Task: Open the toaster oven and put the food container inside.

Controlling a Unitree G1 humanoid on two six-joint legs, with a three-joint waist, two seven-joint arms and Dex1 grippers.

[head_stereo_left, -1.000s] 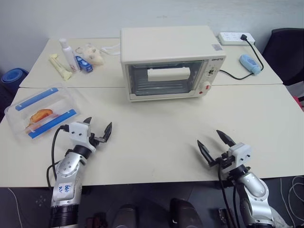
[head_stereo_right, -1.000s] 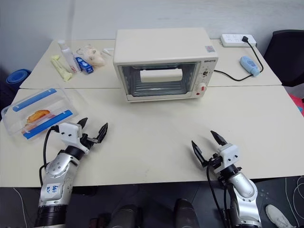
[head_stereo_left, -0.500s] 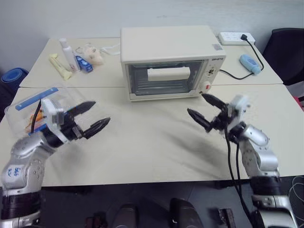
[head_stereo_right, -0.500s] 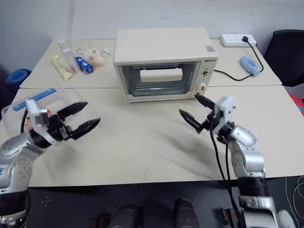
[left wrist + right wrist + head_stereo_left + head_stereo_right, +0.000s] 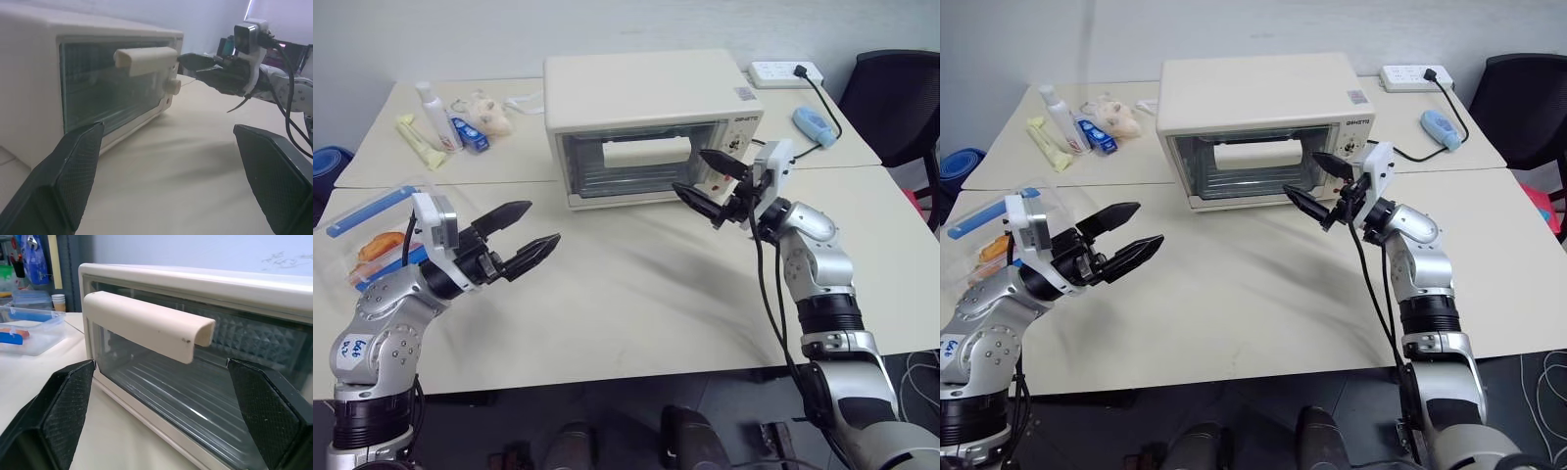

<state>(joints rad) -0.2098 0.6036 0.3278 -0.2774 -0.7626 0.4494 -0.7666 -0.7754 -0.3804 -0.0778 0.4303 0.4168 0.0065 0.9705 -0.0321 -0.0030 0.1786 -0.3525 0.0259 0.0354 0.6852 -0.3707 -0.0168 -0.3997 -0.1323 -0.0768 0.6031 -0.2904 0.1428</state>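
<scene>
Item one, my right gripper (image 5: pixel 710 179): both black fingers spread wide and tapering to points, holding nothing and touching nothing, raised off the table (image 5: pixel 636 294) with the forearm reaching up toward the toaster oven (image 5: pixel 646 122). Its tips hang just in front of the oven's right front corner; in the right wrist view the cream handle bar (image 5: pixel 146 325), smooth and rounded with a hollow underside, lies between the two textured finger pads (image 5: pixel 54 416). Item two, my left gripper (image 5: pixel 530 230): fingers likewise parted wide and empty, lifted clear of the table, elbow bent, tips pointing across toward the oven and the other gripper. Item three, the toaster oven: boxy cream-white casing, glass door shut, ribbed wire rack visible behind the pane, knobs and a red button on the panel just behind my right fingertips. Item four, the food container (image 5: pixel 372 230): clear rectangular plastic with blue clips on the lid and orange food inside, sitting on the table behind my left wrist, well apart from the oven. Table surface: matte, pale beige.
</scene>
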